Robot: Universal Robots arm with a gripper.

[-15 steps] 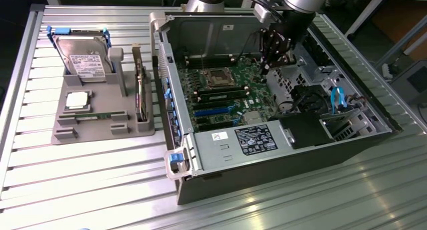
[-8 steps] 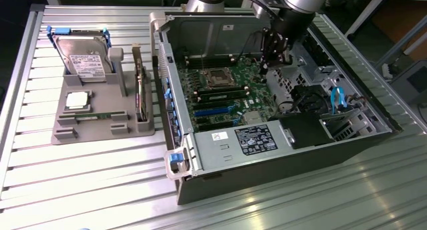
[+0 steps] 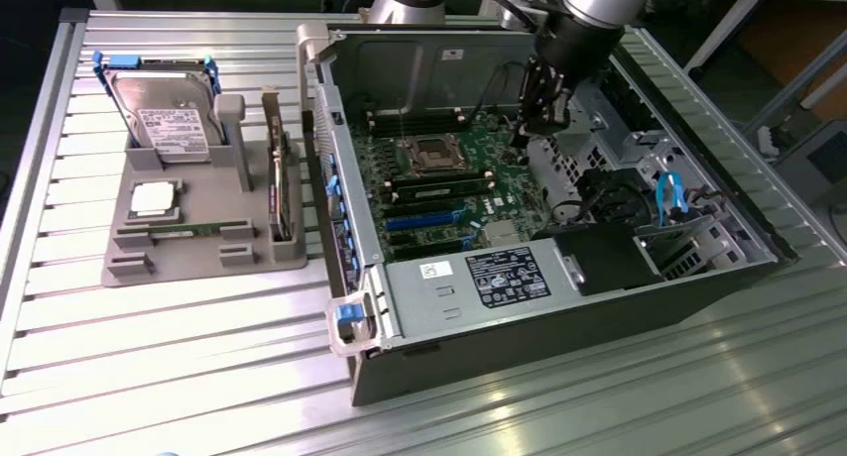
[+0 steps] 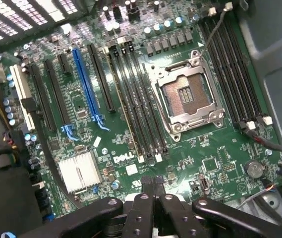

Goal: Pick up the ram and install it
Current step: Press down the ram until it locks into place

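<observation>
A ram stick, thin and green, lies flat in a groove of the grey tray at the exterior view's left. My gripper hangs inside the open computer case, low over the green motherboard beside the processor socket. In the wrist view the gripper is shut with nothing between its fingers, just off the board near the ends of the memory slots. A thin brownish edge runs along one slot; I cannot tell whether it is a seated stick.
On the tray stand a hard drive, a square silver processor and an upright expansion card. Inside the case are a labelled power supply, blue cables and a silver heatsink. The case walls close in around the arm.
</observation>
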